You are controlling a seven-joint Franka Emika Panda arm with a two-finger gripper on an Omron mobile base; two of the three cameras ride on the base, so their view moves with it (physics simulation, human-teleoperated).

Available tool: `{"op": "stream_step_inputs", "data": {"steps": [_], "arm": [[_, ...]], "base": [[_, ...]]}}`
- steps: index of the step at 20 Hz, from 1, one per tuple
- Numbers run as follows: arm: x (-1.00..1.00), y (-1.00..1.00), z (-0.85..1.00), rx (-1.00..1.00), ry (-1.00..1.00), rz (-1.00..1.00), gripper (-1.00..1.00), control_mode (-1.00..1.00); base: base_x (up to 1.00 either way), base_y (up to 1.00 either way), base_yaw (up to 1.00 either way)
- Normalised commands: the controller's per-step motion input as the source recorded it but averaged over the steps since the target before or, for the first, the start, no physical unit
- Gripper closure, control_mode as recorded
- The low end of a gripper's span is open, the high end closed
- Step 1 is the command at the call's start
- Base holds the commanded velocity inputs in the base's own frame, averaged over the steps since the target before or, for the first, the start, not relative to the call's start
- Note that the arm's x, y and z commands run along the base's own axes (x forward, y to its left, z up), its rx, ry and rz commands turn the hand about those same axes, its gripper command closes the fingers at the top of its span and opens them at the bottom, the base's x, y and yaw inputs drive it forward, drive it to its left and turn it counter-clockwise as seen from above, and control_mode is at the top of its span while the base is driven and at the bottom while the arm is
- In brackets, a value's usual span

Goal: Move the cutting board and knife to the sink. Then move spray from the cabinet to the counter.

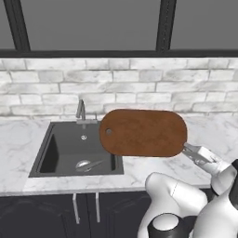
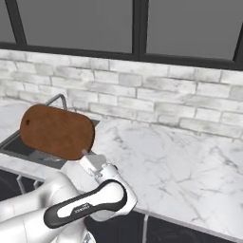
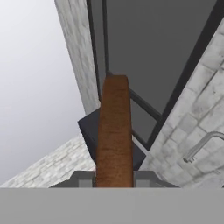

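One board: brown wooden oblong cutting board (image 1: 143, 133) with rounded ends, a mottled grain and a small hole near its left end, held on edge above the tabletop, its left end over the right rim of the basin.
Pincer: two-finger pincer (image 1: 188, 149) clamped tight on the board's right end; in the hand view the board's thin edge (image 3: 114, 131) runs straight up between the two dark fingertips (image 3: 83, 178).
Sink: dark grey square recessed sink (image 1: 60, 148) with flat smooth walls and a round drain, a small bent metal faucet (image 1: 81, 111) at its back rim.
In the basin: a small greyish object (image 1: 86, 164) lies on the floor; too blurred to name.
Tabletop: white marble tabletop (image 2: 180, 166) with grey veining and a thin pale front edge, broad and bare to the right of the arm.
Wall: pale rough brick backsplash (image 1: 139, 88) close behind the basin, dark-framed window (image 1: 93, 23) above it.
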Motion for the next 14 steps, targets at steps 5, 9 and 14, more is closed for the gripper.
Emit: {"op": "stream_step_inputs", "data": {"steps": [5,9,14], "arm": [[0.0,0.0,0.0,0.0,0.0,0.0,1.0,1.0],[0.0,0.0,0.0,0.0,0.0,0.0,1.0,1.0],[0.0,0.0,0.0,0.0,0.0,0.0,1.0,1.0]], "base": [[0.04,0.64,-0.24],[0.01,0.39,-0.21],[0.14,0.08,-0.05]]}}
